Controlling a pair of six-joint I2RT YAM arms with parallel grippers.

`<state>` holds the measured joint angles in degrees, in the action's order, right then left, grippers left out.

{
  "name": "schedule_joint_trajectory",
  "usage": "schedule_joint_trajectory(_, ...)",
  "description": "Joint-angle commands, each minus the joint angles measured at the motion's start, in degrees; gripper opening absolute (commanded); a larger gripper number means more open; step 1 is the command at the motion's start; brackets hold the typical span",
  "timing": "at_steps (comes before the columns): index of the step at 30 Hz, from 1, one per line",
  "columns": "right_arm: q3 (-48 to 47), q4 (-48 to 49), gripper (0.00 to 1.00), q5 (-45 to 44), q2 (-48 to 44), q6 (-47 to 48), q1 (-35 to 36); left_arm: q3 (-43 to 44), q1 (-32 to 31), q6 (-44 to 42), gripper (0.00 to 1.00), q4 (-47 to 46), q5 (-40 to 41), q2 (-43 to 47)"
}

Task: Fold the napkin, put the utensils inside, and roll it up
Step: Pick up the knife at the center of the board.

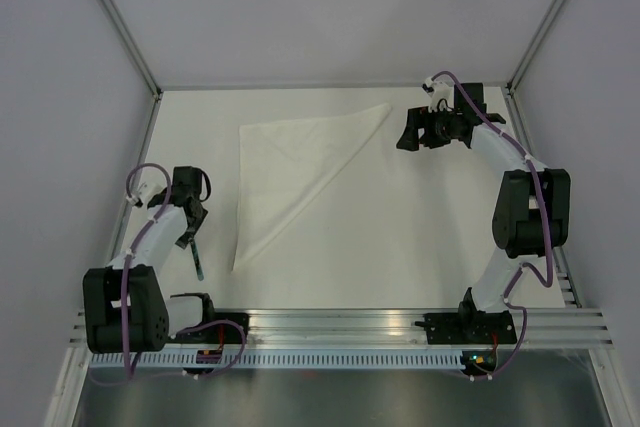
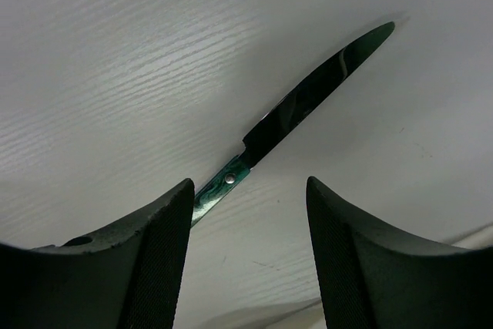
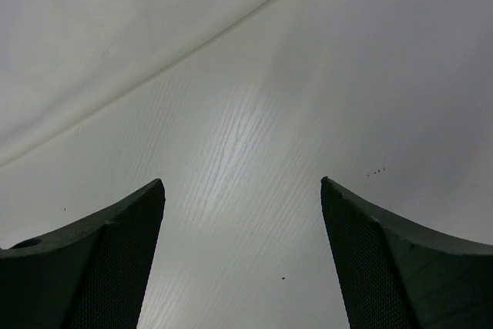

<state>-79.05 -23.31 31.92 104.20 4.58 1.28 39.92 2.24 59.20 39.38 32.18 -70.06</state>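
The white napkin [image 1: 290,172] lies folded into a triangle on the table, its long edge running from the back right corner to the front left point. One utensil, a knife [image 1: 197,259] with a green handle and a dark blade, lies left of it. My left gripper [image 1: 189,235] is open just above the knife. In the left wrist view the knife [image 2: 308,98] points away, and its handle passes by the left finger of my left gripper [image 2: 250,182]. My right gripper [image 1: 405,135] is open and empty just right of the napkin's back corner. In its wrist view, my right gripper [image 3: 243,182] is over bare table, with the napkin [image 3: 115,28] at the upper left. No other utensil shows.
Grey walls enclose the white table [image 1: 420,227] at the left, back and right. An aluminium rail [image 1: 340,322] with both arm bases runs along the near edge.
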Motion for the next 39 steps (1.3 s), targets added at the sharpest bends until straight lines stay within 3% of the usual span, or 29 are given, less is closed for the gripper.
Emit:
schedule_joint_trajectory(1,-0.06,1.95,0.87,2.0,-0.93,0.43,-0.05,-1.95,0.31,3.11,0.65,1.32,-2.56,-1.3)
schedule_joint_trajectory(5,0.82,2.39,0.87,2.27,-1.37,-0.18,-0.05,-2.92,0.22,3.82,0.63,0.0,-3.44,-3.49)
schedule_joint_trajectory(20,2.05,2.74,0.87,2.09,-1.02,-0.54,-0.22,0.07,0.4,1.18,0.38,-5.62,-6.26,-13.96)
schedule_joint_trajectory(39,-0.14,1.95,0.87,1.74,-1.02,-1.94,-0.14,15.7,2.24,-13.31,0.1,-10.46,-11.62,-27.14)
